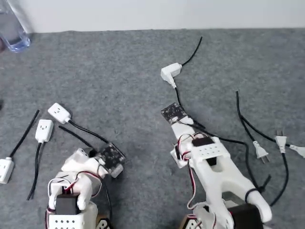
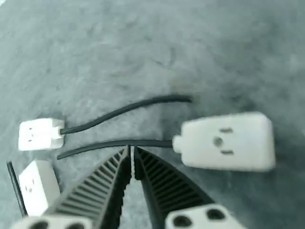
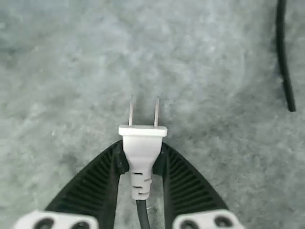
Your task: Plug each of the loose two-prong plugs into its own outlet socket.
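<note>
While the right jaws clamp a two-prong plug [image 3: 142,152] — prongs forward — the left jaws hover closed near a socket [image 2: 224,141].

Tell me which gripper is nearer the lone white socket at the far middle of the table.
Right. The right gripper, jaws shut on a plug, sits some way short of that socket; the left gripper is far off, beside the other sockets.

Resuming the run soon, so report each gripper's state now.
Left gripper: closed, tips at a black cord; grip on it cannot be told.
Right gripper: closed on a two-prong plug.
</note>
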Motion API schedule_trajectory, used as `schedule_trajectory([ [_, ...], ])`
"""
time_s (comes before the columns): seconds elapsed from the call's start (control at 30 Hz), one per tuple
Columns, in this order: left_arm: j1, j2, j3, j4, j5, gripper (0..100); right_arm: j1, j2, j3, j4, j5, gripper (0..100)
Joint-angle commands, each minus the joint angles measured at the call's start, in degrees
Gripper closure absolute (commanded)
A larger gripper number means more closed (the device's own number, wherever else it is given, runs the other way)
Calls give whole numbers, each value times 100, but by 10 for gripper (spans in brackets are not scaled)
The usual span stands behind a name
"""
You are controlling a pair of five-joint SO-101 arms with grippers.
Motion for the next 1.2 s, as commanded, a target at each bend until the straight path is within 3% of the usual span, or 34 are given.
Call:
schedule_trajectory([
  [0.0,70,-53,-374,519,-422,927,119,110,-413,92,-141,990],
  [0.13,44,-53,-673,589,79,891,145,277,-580,207,-141,990],
  [0.27,-35,-53,-426,-378,1064,891,145,400,-668,233,-141,990],
  [0.47,-255,-53,-567,-1029,1081,892,145,409,-677,242,-141,990],
  [0.67,-571,9,-2633,97,1099,889,136,409,-677,242,-132,990],
  [0.8,-545,905,-4136,782,1037,888,127,409,-677,242,-132,990],
  [1.03,624,3877,-6000,2391,-299,890,127,409,-677,242,-132,990],
  [1.17,1134,4633,-6202,2567,-941,891,136,409,-677,242,-132,990],
])
